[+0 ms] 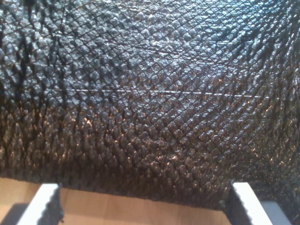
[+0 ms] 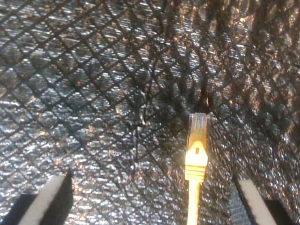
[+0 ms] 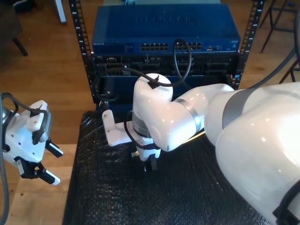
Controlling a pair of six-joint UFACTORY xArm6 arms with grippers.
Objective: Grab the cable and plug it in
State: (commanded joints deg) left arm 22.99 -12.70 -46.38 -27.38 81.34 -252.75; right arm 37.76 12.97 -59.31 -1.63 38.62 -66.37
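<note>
Second wrist view: our second gripper [image 2: 150,201] hangs over the black quilted mat [image 2: 93,93] with its fingers [image 2: 51,199] spread apart, holding nothing; the cable [image 2: 196,154] lies on the mat between them, nearer one finger, its clear plug pointing away; our first gripper [image 1: 143,206] is likewise open, over the mat's edge, where the wooden tabletop [image 1: 140,211] shows.

Black diamond-quilted mat [image 2: 93,93], yellow-booted clear-tipped cable [image 2: 196,159], blue network switch [image 3: 164,30].
</note>
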